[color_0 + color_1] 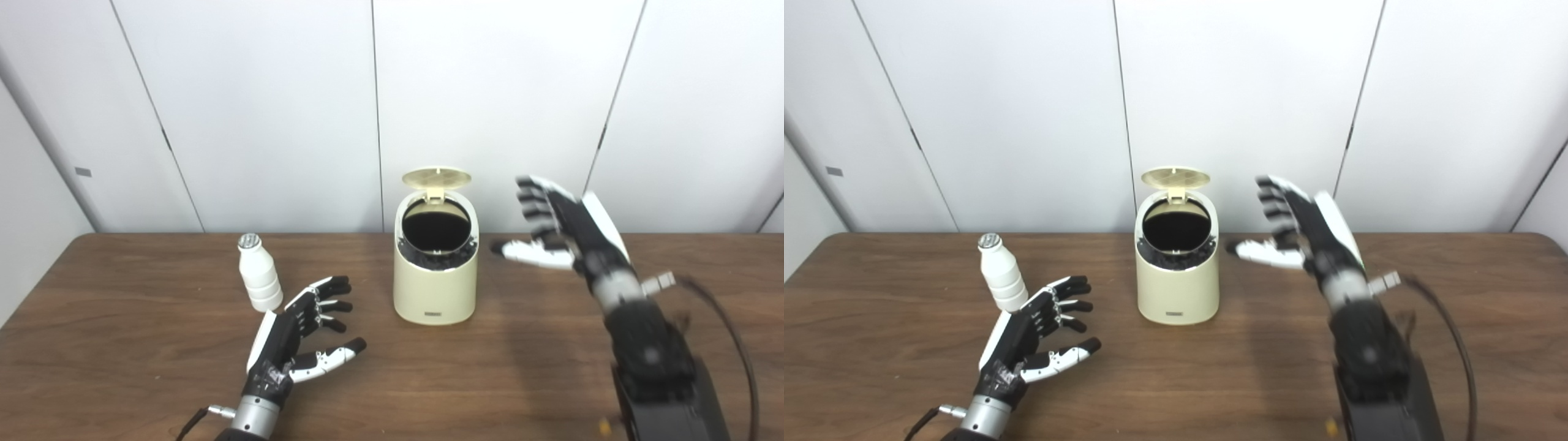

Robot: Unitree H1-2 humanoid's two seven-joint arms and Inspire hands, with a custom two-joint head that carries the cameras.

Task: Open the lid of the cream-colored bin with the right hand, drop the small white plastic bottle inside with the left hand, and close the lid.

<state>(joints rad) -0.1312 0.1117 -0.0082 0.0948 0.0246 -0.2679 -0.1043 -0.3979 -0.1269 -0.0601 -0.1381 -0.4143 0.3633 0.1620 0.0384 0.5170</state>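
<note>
The cream-colored bin stands in the middle of the table, its round lid flipped up at the back so the dark inside shows. A small white plastic bottle with a silver cap stands upright to the bin's left. My left hand is open, low over the table just right of and nearer than the bottle, apart from it. My right hand is open and raised to the right of the bin, blurred, its fingers spread and holding nothing.
The brown wooden table runs across the whole view. White wall panels stand right behind its far edge, close behind the bin. A black cable loops beside my right forearm.
</note>
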